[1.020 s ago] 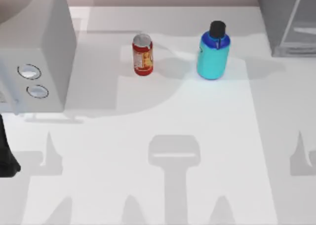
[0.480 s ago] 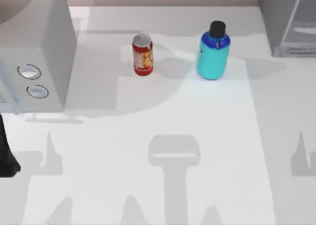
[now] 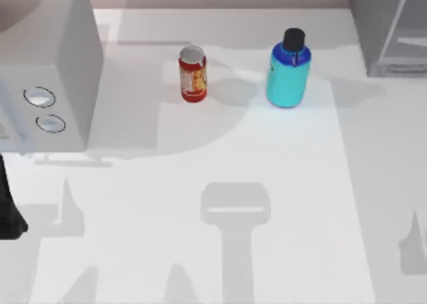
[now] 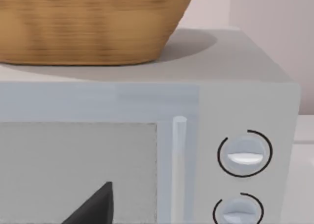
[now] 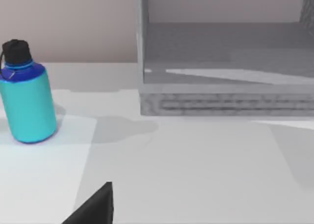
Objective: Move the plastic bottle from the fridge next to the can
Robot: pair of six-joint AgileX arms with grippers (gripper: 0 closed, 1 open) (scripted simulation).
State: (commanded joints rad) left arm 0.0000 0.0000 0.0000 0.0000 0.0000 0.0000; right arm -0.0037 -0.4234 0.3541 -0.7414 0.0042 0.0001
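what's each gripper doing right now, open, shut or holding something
Left gripper: cannot be told; a dark fingertip faces the white box with two dials.
Right gripper: cannot be told; the plastic bottle stands free on the table.

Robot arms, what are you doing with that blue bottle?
Nothing is holding it right now. The plastic bottle stands upright on the table, out of the fridge, a little way right of the can. My left arm is by the white box with two round dials.

The white table (image 3: 220,157) carries the can (image 3: 193,74), bottle (image 3: 288,69), fridge (image 3: 387,24) and a dialled white box (image 3: 47,64).
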